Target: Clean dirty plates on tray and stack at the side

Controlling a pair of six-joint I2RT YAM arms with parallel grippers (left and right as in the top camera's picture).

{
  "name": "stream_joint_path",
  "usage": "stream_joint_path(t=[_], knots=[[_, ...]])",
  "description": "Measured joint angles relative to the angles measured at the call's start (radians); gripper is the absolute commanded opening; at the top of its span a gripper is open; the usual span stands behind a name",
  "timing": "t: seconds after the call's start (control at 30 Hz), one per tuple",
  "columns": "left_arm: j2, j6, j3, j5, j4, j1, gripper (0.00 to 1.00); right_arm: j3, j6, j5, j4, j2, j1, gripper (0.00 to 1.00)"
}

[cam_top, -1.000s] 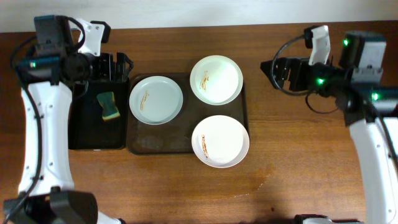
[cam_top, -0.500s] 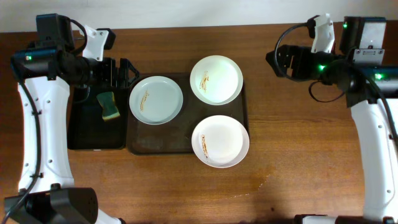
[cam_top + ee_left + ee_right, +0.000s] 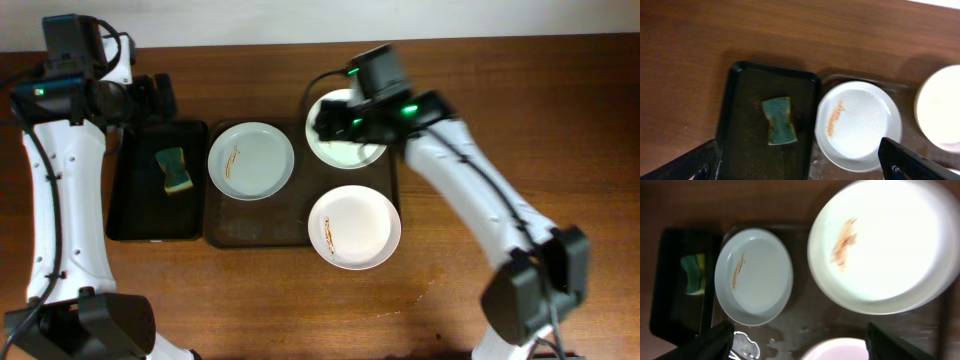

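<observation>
Three white plates with orange-brown smears lie on the brown tray (image 3: pixel 250 228): a left plate (image 3: pixel 251 160), a back plate (image 3: pixel 365 112) and a front plate (image 3: pixel 354 226). My right gripper (image 3: pixel 338 128) hovers over the back plate's left part, open and holding nothing. In the right wrist view its fingers (image 3: pixel 715 342) straddle wet tray floor (image 3: pixel 805 325) between the back plate (image 3: pixel 880 245), left plate (image 3: pixel 754 275) and front plate (image 3: pixel 840 351). My left gripper (image 3: pixel 158 100) is open above the black tray's far end, with the left plate (image 3: pixel 858 125) below it to the right.
A smaller black tray (image 3: pixel 130 215) lies left of the brown tray and holds a green-yellow sponge (image 3: pixel 175 170), seen from the left wrist too as the sponge (image 3: pixel 779 120). A wet patch (image 3: pixel 420 290) marks the bare wooden table right of the tray.
My right arm has swung from the far right of the table to above the back plate. My left arm has drawn back slightly toward the far left corner.
</observation>
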Motion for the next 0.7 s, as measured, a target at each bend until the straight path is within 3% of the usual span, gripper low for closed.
stream_joint_path(t=[0.23,0.37,0.43,0.7], knots=[[0.084,-0.029,0.002,-0.045,0.011,0.039,0.99,0.000,0.132,0.172,0.109,0.162,0.157,0.74],[0.137,-0.031,0.002,-0.048,0.022,0.039,0.99,0.000,0.156,0.218,0.177,0.227,0.172,0.65],[0.154,-0.033,0.002,-0.048,0.034,0.039,0.99,0.000,0.160,0.230,0.206,0.255,0.172,0.56],[0.170,-0.033,0.002,-0.051,0.051,0.039,0.99,0.001,0.164,0.237,0.280,0.328,0.172,0.46]])
